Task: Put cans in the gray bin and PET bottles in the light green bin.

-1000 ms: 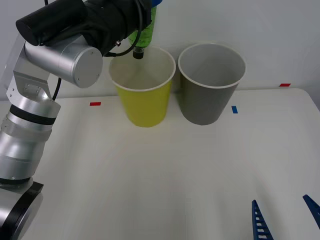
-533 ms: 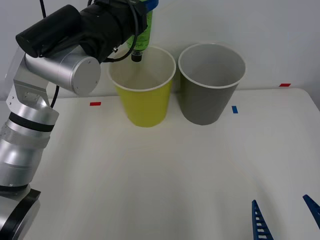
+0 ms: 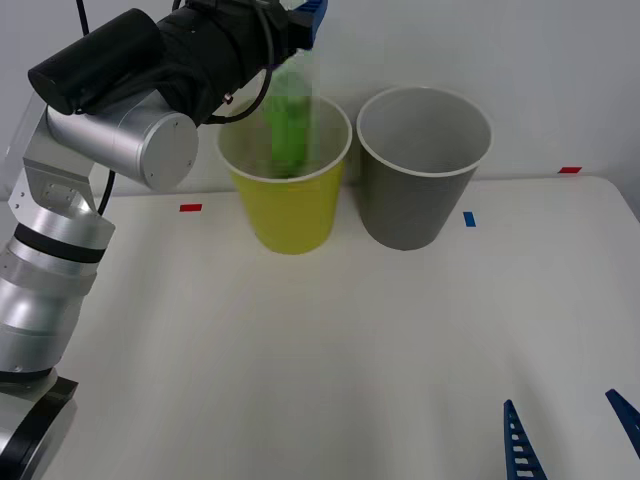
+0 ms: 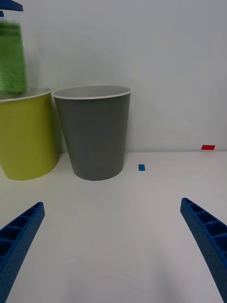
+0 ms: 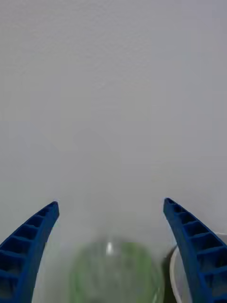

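A PET bottle (image 3: 290,125) with a green label is dropping, blurred, into the mouth of the light green bin (image 3: 290,215). It falls free of my left gripper (image 3: 303,14), which stands open straight above that bin. In the left wrist view the bottle (image 5: 113,272) lies below the spread gripper (image 5: 111,203). The gray bin (image 3: 410,205) stands just right of the light green one. My right gripper (image 3: 560,400) waits open well above the table's near right. From its wrist I see the gray bin (image 4: 94,137), the light green bin (image 4: 26,137) and the bottle (image 4: 12,59).
Both bins stand at the table's far edge against a white wall. A red tape mark (image 3: 190,208) (image 3: 569,170) and a blue one (image 3: 469,218) lie flat on the white table (image 3: 320,340). My left arm reaches over the table's left side.
My left gripper has opened and let the bottle go. The bottle, held cap-down above the light green bin before, now falls into it.
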You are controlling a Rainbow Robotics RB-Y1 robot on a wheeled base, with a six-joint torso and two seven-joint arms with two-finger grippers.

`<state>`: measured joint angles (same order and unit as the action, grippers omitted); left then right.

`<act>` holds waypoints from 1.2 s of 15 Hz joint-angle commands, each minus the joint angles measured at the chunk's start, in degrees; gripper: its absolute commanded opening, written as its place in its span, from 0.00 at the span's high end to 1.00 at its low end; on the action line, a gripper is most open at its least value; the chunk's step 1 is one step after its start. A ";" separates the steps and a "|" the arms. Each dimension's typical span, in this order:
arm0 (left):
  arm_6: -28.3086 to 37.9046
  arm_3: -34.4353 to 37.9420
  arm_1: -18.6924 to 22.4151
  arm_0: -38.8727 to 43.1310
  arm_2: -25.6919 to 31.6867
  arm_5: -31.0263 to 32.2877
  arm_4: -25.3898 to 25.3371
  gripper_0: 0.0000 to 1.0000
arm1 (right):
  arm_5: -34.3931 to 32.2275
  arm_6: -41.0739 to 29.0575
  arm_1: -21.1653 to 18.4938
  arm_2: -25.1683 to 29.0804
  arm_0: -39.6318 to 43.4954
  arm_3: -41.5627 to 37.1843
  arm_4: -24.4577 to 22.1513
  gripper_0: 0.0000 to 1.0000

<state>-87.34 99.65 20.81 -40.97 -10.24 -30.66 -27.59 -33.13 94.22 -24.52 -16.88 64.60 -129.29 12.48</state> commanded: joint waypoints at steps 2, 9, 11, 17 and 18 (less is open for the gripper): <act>0.07 0.02 0.19 0.01 -0.04 0.16 -0.01 0.00 | 0.00 0.00 0.00 0.00 0.00 0.00 0.00 0.00; -0.72 1.25 1.07 0.01 0.66 -1.42 -0.01 0.00 | 0.00 0.00 0.00 0.00 0.00 0.00 0.00 0.00; -0.99 7.32 2.04 0.10 4.09 -11.88 -0.36 0.00 | 0.00 0.00 0.00 0.00 0.00 0.00 0.00 0.00; -6.70 20.59 2.21 10.47 15.25 -15.22 -4.58 0.00 | 0.00 0.00 0.00 0.00 0.00 0.00 0.00 0.00; -7.14 22.17 2.48 11.88 16.66 -15.22 -4.84 0.00 | 0.00 0.00 0.00 0.00 0.00 0.00 0.00 0.00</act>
<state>-93.95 120.42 23.12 -30.38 5.10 -45.77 -31.98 -33.13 94.22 -24.52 -16.88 64.60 -129.29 12.48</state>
